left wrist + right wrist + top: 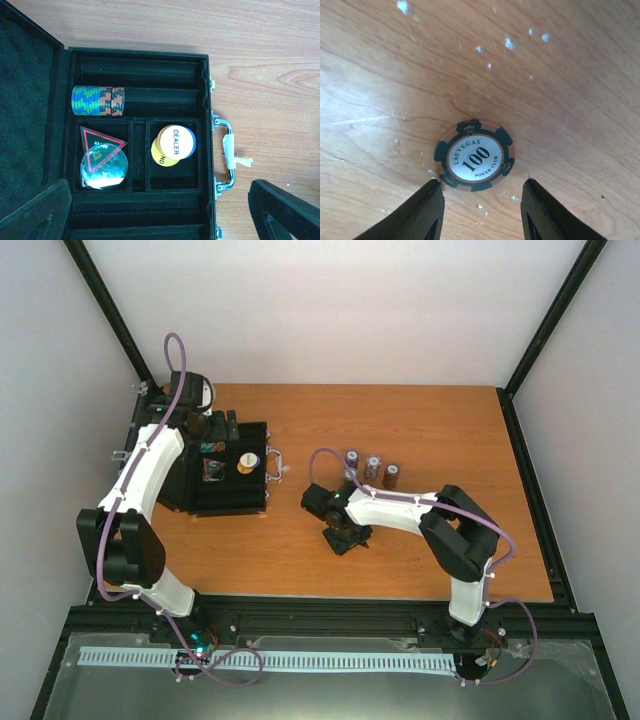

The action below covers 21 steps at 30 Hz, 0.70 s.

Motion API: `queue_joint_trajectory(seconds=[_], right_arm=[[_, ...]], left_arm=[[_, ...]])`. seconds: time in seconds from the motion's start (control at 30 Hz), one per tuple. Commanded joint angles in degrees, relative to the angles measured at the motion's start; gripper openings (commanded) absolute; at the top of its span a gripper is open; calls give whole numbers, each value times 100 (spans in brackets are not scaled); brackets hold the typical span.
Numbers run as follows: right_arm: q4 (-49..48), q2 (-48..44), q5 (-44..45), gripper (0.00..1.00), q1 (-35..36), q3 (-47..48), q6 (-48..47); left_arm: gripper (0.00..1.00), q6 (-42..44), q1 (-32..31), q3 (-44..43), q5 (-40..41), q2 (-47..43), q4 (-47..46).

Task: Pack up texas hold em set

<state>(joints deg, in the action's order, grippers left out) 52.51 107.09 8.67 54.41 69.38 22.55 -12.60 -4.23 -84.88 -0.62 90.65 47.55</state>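
Surface: orange-brown wooden table (pixel 440 540), white walls behind it, black frame posts at the corners. Both arm bases sit on the black rail at the near edge.

Right side, nearest: the right gripper (pixel 482 185) points down over the middle of the table. Its jaws stand partly apart with nothing between them. A single black-and-white chip (pixel 474 155) marked "LAS VEGAS 100 POKER CLUB" lies flat on the wood just beyond the fingertips. The left fingertip is very close to its rim; I cannot tell whether they touch.

Farther back, past the right wrist: four chip stacks (pixel 372 467) stand upright in a close group, well apart from the case.

Left side: the black case (pixel 210 90) lies open on the table, lid (pixel 25 100) folded out to the left, handle (pixel 227 155) toward the table centre with a white tape tag on it. In one long slot lies a row of chips (pixel 97 100), green-blue then orange-brown. Below it, the left compartment holds a triangular token (pixel 102 142) with a red border, resting on a shiny round disc (pixel 105 167). The right compartment holds overlapping dealer discs (pixel 176 142), the top one white and printed "DEALER".

The left gripper (pixel 160 185) hovers above the case, jaws spread wide, holding nothing.
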Motion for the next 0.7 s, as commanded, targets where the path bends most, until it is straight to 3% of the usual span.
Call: queue_joint_trajectory(seconds=[0.0, 0.17, 0.23, 0.3, 0.4, 0.67], right_arm=[[188, 27, 79, 45, -7, 373, -125], [215, 29, -83, 47, -87, 634, -275], [194, 47, -213, 59, -156, 611, -270], [168, 41, -307, 79, -217, 539, -253], [130, 13, -296, 99, -253, 436, -234], [-325, 128, -776, 100, -465, -32, -244]], left_arm=[[100, 114, 41, -6, 39, -222, -13], [100, 117, 44, -41, 62, -231, 8], [100, 131, 40, -48, 71, -229, 2], [100, 139, 42, -55, 85, -219, 8], [100, 144, 44, -55, 93, -204, 11], [100, 135, 37, -107, 72, -116, 27]])
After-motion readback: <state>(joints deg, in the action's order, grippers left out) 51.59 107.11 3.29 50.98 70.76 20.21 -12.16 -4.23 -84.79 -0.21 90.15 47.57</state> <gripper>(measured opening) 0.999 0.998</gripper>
